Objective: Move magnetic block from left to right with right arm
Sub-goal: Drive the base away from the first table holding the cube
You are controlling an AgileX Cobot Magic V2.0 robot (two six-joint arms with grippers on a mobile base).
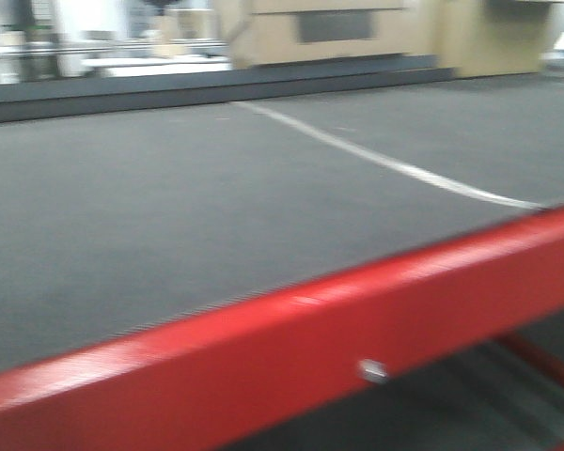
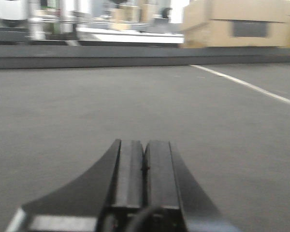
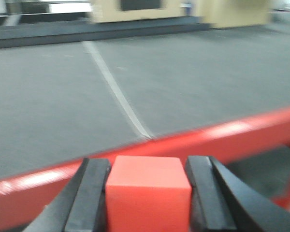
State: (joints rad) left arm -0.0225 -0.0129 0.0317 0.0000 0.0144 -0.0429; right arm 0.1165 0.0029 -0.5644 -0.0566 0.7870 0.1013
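Now my right gripper (image 3: 149, 169) clamps the magnetic block (image 3: 148, 198) squarely between both fingers (image 3: 89, 193), so it rides without slipping. Just ahead runs the red table edge (image 3: 222, 140), grey mat (image 3: 193, 82) beyond; blur leaves the block's height uncertain. My left gripper (image 2: 145, 150) sits closed, empty, uninvolved.

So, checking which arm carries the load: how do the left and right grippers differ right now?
The left gripper is shut, fingers pressed together with nothing between; the right gripper is held apart by the red-orange magnetic block it clamps. The left gripper has grey mat ahead; the right gripper has the red table-edge strip ahead. Both have black fingers.
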